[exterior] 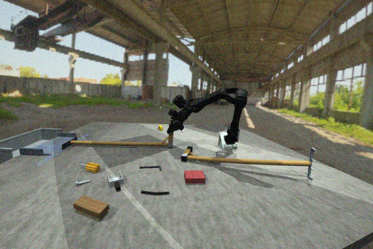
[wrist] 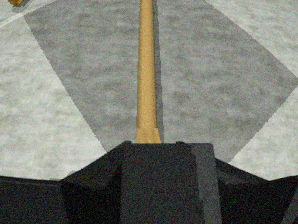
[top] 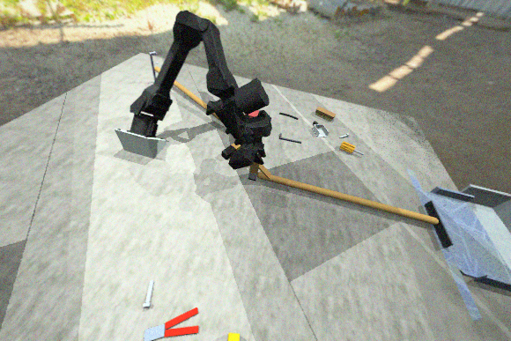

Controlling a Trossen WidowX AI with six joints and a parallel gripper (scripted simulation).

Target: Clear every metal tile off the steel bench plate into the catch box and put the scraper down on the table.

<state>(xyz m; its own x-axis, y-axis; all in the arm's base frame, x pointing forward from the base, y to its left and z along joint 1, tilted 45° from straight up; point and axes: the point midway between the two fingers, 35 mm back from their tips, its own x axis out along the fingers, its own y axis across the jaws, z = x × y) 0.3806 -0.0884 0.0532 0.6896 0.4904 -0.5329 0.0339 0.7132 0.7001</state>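
My gripper [top: 254, 160] [exterior: 170, 132] [wrist: 153, 148] is shut on the upright grip of the long scraper. The scraper's wooden handle [top: 344, 196] [exterior: 119, 143] [wrist: 146, 70] runs low over the table toward the plate. Its black blade [top: 438, 224] [exterior: 68, 142] is at the plate's near edge; I cannot tell whether it touches. The steel bench plate [top: 467, 226] [exterior: 45, 147] looks bluish and hazy, with low side rails. No separate tiles can be made out on it. The grey catch box [top: 489, 196] [exterior: 22, 136] stands at its far end, cut by the frame; its contents are unclear.
A second long-handled tool [top: 189, 93] [exterior: 247, 161] lies behind the gripper, with an upright metal end piece. A red block [exterior: 194, 177], hex key [top: 291, 139] [exterior: 150, 167], metal bracket [top: 321, 129] [exterior: 115, 179], orange screwdriver [top: 348, 147] [exterior: 92, 167] and wooden block [top: 325, 113] [exterior: 90, 207] lie to one side; red-handled pliers [top: 181, 331] opposite.
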